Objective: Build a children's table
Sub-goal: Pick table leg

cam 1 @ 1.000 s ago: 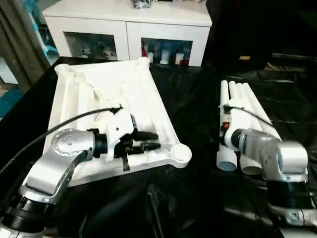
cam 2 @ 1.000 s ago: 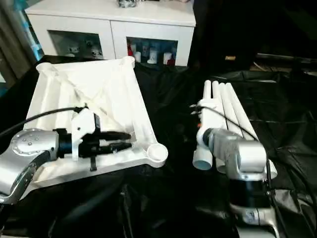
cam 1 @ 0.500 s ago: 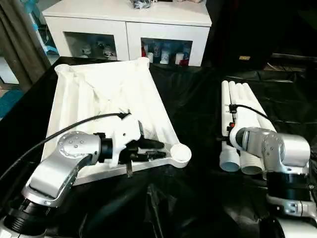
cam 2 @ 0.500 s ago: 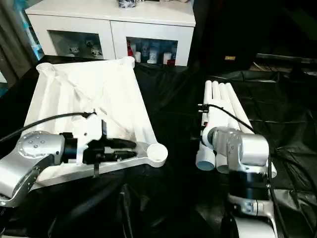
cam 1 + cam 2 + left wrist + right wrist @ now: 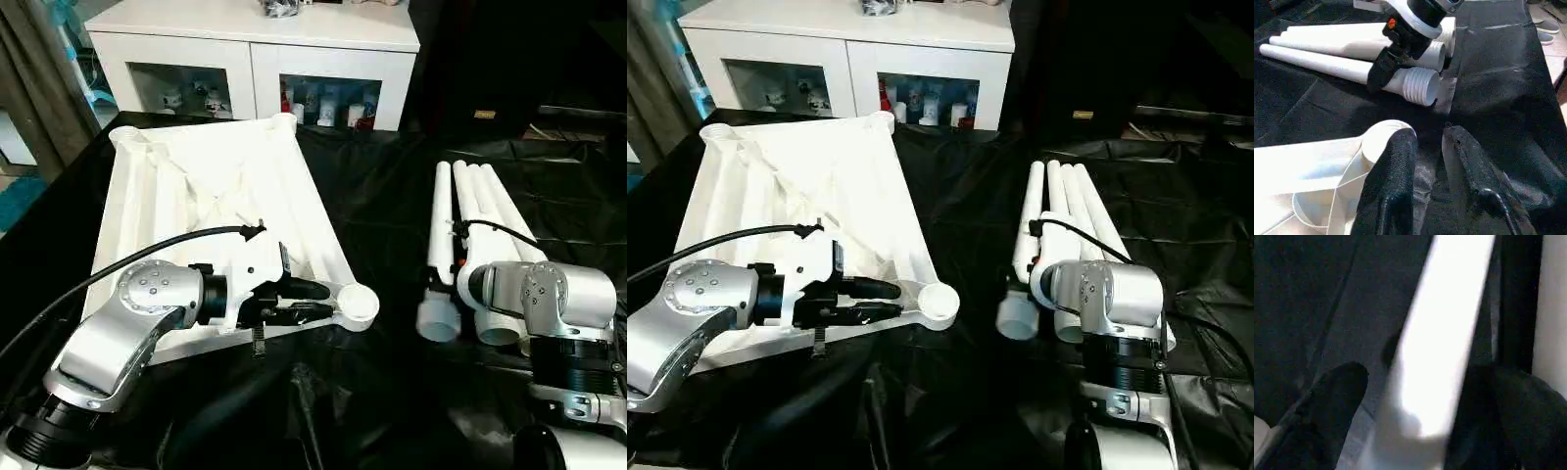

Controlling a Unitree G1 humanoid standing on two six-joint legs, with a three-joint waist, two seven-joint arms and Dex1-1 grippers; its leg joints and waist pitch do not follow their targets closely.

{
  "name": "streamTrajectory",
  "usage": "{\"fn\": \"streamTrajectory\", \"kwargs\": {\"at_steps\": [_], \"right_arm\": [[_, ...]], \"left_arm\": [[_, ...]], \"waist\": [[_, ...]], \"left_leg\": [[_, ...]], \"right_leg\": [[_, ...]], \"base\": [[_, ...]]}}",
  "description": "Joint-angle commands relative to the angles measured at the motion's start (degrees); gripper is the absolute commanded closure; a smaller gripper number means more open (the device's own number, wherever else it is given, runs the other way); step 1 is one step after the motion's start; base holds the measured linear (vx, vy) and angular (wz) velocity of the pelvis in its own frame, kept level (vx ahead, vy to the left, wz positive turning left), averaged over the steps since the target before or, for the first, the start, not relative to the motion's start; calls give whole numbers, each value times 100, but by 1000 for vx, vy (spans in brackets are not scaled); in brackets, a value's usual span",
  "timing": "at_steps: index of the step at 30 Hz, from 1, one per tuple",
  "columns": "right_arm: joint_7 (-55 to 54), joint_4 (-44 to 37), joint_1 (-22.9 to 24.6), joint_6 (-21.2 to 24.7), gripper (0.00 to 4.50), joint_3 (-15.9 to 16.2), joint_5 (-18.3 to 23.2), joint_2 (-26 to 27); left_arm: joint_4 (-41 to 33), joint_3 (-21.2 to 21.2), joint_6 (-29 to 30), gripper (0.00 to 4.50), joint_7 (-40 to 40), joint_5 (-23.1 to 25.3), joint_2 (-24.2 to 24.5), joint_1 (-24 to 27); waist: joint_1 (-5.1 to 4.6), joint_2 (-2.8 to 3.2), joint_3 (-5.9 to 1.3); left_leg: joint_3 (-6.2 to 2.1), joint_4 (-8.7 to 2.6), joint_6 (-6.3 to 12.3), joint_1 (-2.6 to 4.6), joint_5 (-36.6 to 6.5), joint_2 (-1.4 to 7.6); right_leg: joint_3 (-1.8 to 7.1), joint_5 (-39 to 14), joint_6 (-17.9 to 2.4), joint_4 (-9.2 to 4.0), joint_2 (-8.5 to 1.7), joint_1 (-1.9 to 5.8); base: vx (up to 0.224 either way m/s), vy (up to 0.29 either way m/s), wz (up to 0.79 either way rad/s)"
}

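- Swinging out from the bundle, one leg point(image 5: 440, 257) had parted from the other three: half a second before, all four lay snug; now its wide end pointed toward the tabletop point(image 5: 211, 211), with a dark gap against its neighbours.
- Right gripper point(image 5: 1382, 68) sat open around that leg near the threaded end; the right wrist view showed a black finger on either side of the tube.
- Left gripper point(image 5: 312, 300) had crept along the tabletop's near rim toward the corner socket point(image 5: 359, 304). Fingers point(image 5: 1388, 181) slightly parted, one overlapping the socket rim; no firm hold seen.
- Reading: first leg about to be grasped; no leg fitted yet.
- Count: one tabletop, ribbed side up; four legs, all on the black cloth point(image 5: 382, 206) right of the tabletop; two grippers.
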Motion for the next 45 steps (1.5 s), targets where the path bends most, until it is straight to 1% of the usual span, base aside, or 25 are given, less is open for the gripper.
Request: {"fn": "streamTrajectory", "kwargs": {"at_steps": [1,4,6,14,15,22,23,26,27,30,31,32,33,34,35,36,37,38,39,40,41,42,43,44,45], "right_arm": [[12,43,-48,120,45,1,49,-62],[52,38,-19,197,70,27,50,-68],[70,43,-11,206,88,29,43,-68],[83,170,-15,128,159,-22,-5,-92],[70,186,-17,121,176,-55,-15,-87],[52,335,3,42,224,-104,-59,-91],[51,371,-3,18,240,-111,-64,-92],[21,440,-27,-67,251,-179,-69,-67],[21,440,-27,-67,256,-179,-69,-67],[-3,462,-50,-217,257,-285,-44,-13],[88,420,-41,-549,259,-319,28,12],[178,381,-29,-775,259,-370,107,40],[234,362,-25,-913,259,-408,158,60],[342,312,10,-1143,259,-413,206,73],[572,211,79,-1592,259,-411,298,95],[884,83,165,-2147,259,-387,406,113],[1149,-27,224,-2305,259,-377,525,105],[1359,-110,264,-2366,259,-372,623,93],[1819,-269,293,-2250,259,-546,1014,135],[1960,-316,299,-2212,260,-604,1137,150],[2184,-410,314,-2110,261,-689,1350,161],[2663,-631,402,-2082,261,-738,1691,128],[2969,-777,468,-2086,261,-748,1894,95],[3376,-991,572,-2093,261,-755,2163,47],[3421,-999,596,-2139,261,-734,2204,30]], "left_arm": [[-144,-77,54,336,-41,-56,64,-16],[-190,-187,159,336,-153,-50,164,-23],[-200,-228,141,309,-176,-4,199,-24],[-148,-336,0,262,-92,237,245,-38],[-149,-345,10,244,-57,261,254,-41],[-66,-361,-7,200,70,351,235,-82],[-45,-337,-23,181,100,352,208,-86],[66,-223,-208,170,246,378,73,-109],[66,-223,-208,144,246,378,73,-109],[192,-65,-233,138,435,274,-128,-192],[297,94,-110,124,629,111,-371,-356],[383,166,-30,112,775,74,-502,-454],[442,204,5,104,865,67,-576,-513],[511,236,57,99,936,53,-638,-565],[661,309,170,99,1089,23,-767,-672],[859,413,327,80,1292,-20,-936,-808],[1066,569,498,67,1473,-155,-1138,-949],[1242,706,641,60,1621,-278,-1310,-1069],[1521,1014,1041,56,1782,-701,-1623,-1288],[1605,1107,1164,42,1827,-832,-1716,-1355],[1723,1225,1246,29,1883,-996,-1849,-1451],[1917,1506,1471,19,1972,-1440,-2139,-1651],[2034,1684,1599,19,2027,-1722,-2326,-1778],[2209,1911,1771,13,2105,-2098,-2567,-1968],[2230,1937,1795,7,2126,-2128,-2594,-1995]], "waist": [[14,-28,-320],[18,-26,-324],[14,-29,-318],[15,-41,-321],[17,-40,-326],[18,-45,-324],[18,-42,-325],[11,-41,-319],[12,-42,-314],[15,-32,-328],[16,-30,-329],[29,-27,-344],[31,-38,-347],[30,-44,-342],[35,-27,-349],[43,-41,-360],[43,-41,-360],[35,-44,-356],[47,-58,-369],[65,-65,-369],[82,-75,-372],[88,-102,-373],[115,-90,-377],[146,-108,-379],[163,-123,-375]], "left_leg": [[-62,-470,-176,14,23,286],[-64,-468,-171,13,69,287],[-57,-468,-172,11,71,281],[-58,-467,-174,12,91,288],[-54,-463,-170,13,114,285],[-52,-460,-157,12,96,285],[-51,-460,-158,14,97,287],[-48,-461,-161,13,60,286],[-50,-465,-162,11,29,288],[-47,-461,-186,18,-7,291],[-47,-458,-202,16,-30,290],[-25,-439,-201,42,-56,295],[-44,-445,-150,3,44,295],[-42,-446,-127,-13,56,293],[-39,-436,-110,-1,43,298],[-23,-413,-48,-2,-26,305],[-23,-413,-48,-2,-26,305],[-25,-413,26,-18,14,297],[-13,-395,106,-5,49,279],[-28,-390,224,-18,72,285],[-45,-397,269,-22,125,301],[-18,-374,344,-37,95,269],[-26,-370,397,-13,68,297],[-19,-353,507,-39,170,287],[-40,-359,587,-43,231,315]], "right_leg": [[242,175,-1222,-315,-384,282],[239,234,-1225,-308,-381,285],[241,201,-1205,-308,-378,279],[240,215,-1207,-309,-382,283],[242,251,-1219,-307,-386,286],[238,212,-1243,-305,-386,285],[240,213,-1247,-306,-386,284],[238,188,-1253,-314,-381,280],[238,143,-1252,-322,-384,280],[241,139,-1257,-319,-387,282],[240,146,-1283,-319,-391,287],[248,237,-1345,-321,-398,269],[242,376,-1369,-303,-396,309],[241,401,-1372,-299,-397,313],[240,426,-1378,-296,-400,305],[245,486,-1400,-297,-419,314],[245,486,-1400,-297,-419,314],[247,587,-1436,-300,-404,327],[246,722,-1539,-283,-394,341],[237,761,-1649,-285,-404,342],[232,762,-1658,-286,-417,346],[229,752,-1716,-276,-407,358],[230,733,-1759,-295,-430,338],[224,808,-1828,-283,-418,355],[221,825,-1845,-286,-434,344]], "base": [[0,0,0],[0,0,0],[0,0,0],[0,0,0],[0,0,0],[0,0,0],[0,0,0],[0,0,0],[0,0,0],[0,0,0],[0,0,0],[0,0,0],[0,0,0],[0,0,0],[0,0,0],[0,0,0],[0,0,0],[0,0,0],[0,0,0],[0,0,0],[0,0,0],[0,0,0],[0,0,0],[0,0,0],[0,0,0]]}}
